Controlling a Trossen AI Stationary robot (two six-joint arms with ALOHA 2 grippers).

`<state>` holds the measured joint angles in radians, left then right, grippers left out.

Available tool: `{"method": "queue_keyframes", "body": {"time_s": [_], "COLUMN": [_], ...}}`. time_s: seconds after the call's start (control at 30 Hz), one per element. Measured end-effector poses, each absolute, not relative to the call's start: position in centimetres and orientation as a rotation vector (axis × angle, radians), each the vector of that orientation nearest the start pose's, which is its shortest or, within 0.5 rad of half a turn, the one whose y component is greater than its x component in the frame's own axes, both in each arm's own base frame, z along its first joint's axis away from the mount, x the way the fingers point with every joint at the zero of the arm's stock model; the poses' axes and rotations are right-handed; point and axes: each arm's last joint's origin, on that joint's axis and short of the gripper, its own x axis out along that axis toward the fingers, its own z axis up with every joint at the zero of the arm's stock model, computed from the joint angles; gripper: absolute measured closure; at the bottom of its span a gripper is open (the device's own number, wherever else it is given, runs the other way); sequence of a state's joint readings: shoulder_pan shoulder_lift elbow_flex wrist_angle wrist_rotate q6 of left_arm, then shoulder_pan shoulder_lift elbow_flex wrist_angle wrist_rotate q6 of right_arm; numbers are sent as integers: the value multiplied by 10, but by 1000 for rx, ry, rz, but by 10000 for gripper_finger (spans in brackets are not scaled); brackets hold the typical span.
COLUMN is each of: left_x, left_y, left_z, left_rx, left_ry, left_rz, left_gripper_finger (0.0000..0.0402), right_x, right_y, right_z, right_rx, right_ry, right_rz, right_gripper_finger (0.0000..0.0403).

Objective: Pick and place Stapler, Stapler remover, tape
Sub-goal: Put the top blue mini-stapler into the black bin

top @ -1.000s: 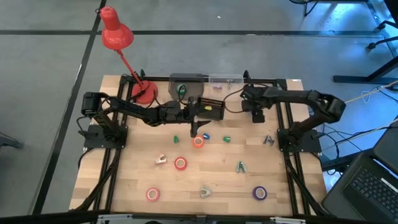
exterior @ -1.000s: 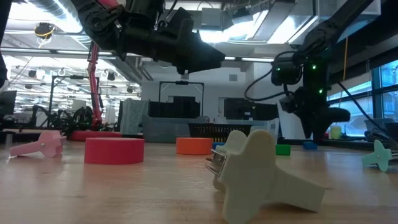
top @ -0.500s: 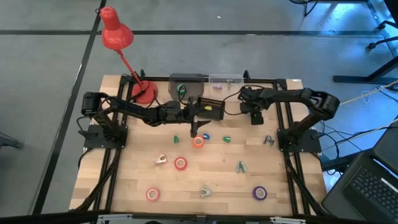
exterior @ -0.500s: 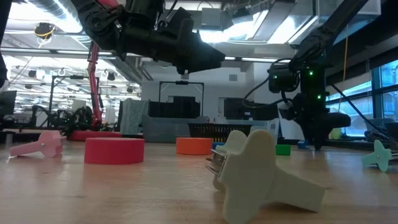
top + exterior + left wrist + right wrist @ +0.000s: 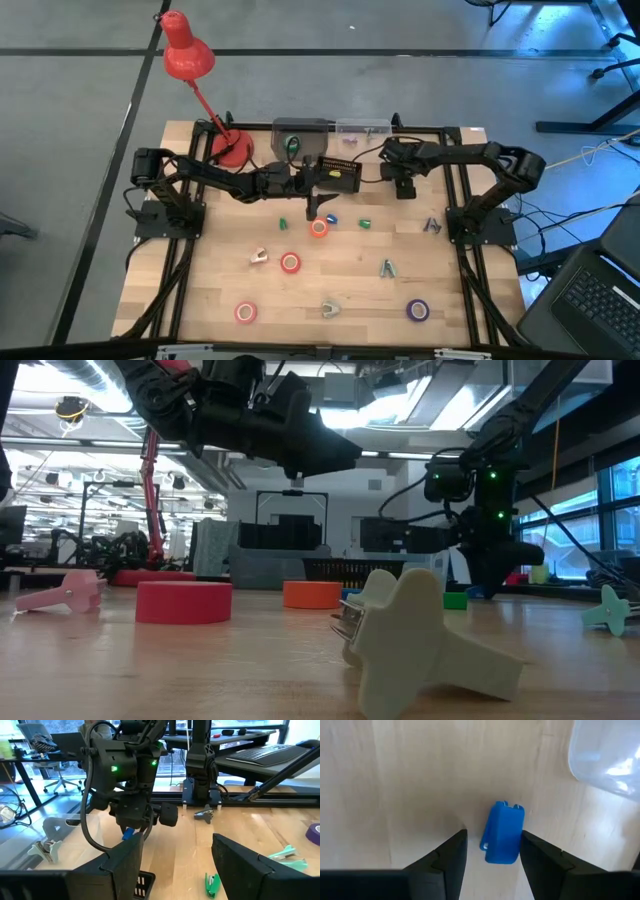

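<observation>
— Two grippers at work, or one?

— One. The right gripper (image 5: 490,851) hangs near the bench's (image 5: 210,290) far edge with a small blue stapler (image 5: 503,833) between its fingers (image 5: 451,851). Its jaws stand open on either side; I cannot tell whether a pad touches the body.

— How will it handle?

— I judge it light, stiff and smooth plastic, so apt to slip or twist. Best taken across its long flat sides, near the middle.

— And the left?

— The left gripper (image 5: 175,857) is open and empty, hovering mid-bench high up near the orange tape roll (image 5: 319,228). A clear container (image 5: 607,757) lies near the stapler, so it could be nudged on the lift.
</observation>
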<state>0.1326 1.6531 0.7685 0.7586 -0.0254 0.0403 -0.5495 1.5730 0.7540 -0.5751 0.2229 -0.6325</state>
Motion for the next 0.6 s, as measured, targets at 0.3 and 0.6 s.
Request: {"method": "queue_keyframes", "body": {"time_s": [0.3,0.6], "left_x": [336,336], "left_y": [46,46], "left_z": [203,203], "left_rx": [42,81], "left_ry": [130,133], "left_rz": [155,161], "left_gripper_finger": [174,174], "right_x": [213,225], "right_y": [-129,-110], "right_z": [135,141], "right_rx": [-304,-268], "right_ry": [1539,1523], "right_rz": [-160,-145], "right_gripper_finger": [299,336]}}
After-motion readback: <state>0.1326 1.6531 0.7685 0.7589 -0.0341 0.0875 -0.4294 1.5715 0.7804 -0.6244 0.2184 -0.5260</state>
